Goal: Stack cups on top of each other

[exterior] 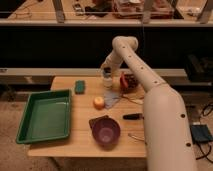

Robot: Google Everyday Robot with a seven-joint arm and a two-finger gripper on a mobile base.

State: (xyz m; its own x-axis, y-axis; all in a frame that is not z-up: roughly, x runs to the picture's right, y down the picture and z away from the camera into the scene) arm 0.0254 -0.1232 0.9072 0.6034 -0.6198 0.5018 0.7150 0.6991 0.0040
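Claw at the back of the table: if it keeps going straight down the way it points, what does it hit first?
The claw points down over the cup stack. It would likely meet the top cup first, though depth is unclear.

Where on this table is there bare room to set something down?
Bare wood lies between the green tray and round orange object, and behind the tray beside the small green block. Crowded around the gripper and purple bowl.

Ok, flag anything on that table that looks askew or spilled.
Nothing stands out. The hand is at the table's far edge by the cups; the purple bowl sits upright, and the green tray lies flat.
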